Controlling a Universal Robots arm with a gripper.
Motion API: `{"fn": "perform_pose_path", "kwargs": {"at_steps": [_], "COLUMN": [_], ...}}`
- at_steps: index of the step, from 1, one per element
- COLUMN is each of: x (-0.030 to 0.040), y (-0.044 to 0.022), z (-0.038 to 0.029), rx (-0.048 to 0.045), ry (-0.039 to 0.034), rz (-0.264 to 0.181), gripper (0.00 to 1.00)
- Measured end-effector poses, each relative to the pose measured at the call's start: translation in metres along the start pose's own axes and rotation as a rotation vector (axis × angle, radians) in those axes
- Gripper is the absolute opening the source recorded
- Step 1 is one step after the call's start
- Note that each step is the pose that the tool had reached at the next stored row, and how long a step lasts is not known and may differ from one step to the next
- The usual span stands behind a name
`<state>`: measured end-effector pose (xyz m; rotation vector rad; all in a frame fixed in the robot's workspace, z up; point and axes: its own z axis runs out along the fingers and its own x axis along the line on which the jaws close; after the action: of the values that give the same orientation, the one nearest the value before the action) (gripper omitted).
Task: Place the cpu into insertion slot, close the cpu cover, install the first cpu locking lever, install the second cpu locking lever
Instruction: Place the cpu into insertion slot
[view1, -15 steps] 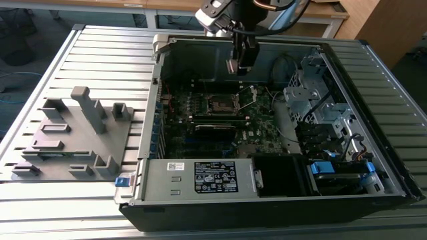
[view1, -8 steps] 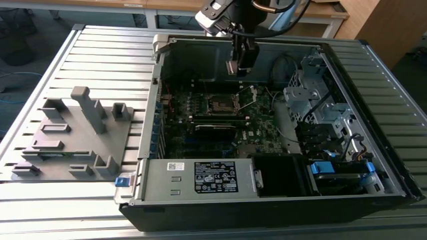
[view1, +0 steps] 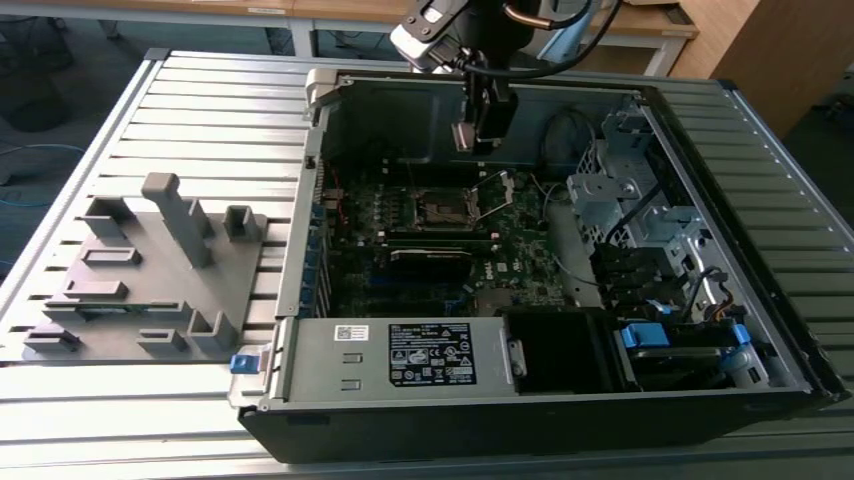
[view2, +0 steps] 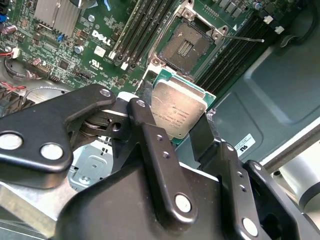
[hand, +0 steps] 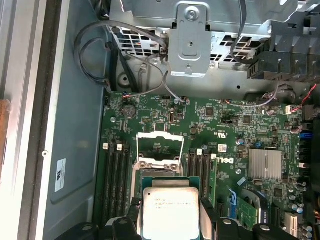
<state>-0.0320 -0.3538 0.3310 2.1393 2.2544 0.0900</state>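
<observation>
The cpu (view2: 177, 112), a small flat square chip with a dull silvery-tan metal top on a green edge, sits clamped between the black fingers (view2: 150, 132) of the gripper (view1: 478, 135), which are closed on two opposite sides of it. It hangs above the green motherboard (hand: 240, 135), not seated. The insertion slot (view2: 187, 46), a square socket with a dark centre and a silver rim, lies bare just beyond the chip in the second wrist view. The cpu cover (view1: 497, 195), a thin silver frame plate with a cut-out middle, stands swung up at one edge of the socket, and a thin wire lever (view2: 242, 37) juts out beside it. Long black memory slots (hand: 116, 170) flank the socket on both sides. A ribbed silver heatsink (hand: 265, 164) stands further along the board. Loose grey cables (hand: 100, 50) and a perforated metal drive cage (hand: 190, 45) crowd the case wall. The open dark computer case (view1: 320, 100) lies on a grey slatted table (view1: 200, 110), with a grey plastic fixture (view1: 147, 270) at the exterior view's left.
</observation>
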Motion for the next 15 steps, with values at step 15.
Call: {"fn": "perform_pose_path", "kwargs": {"at_steps": [15], "x": [-0.0001], "y": [-0.0003], "z": [0.0041], "rx": [0.0000], "ry": [-0.0001], "rz": [0.000], "gripper": [0.54]}}
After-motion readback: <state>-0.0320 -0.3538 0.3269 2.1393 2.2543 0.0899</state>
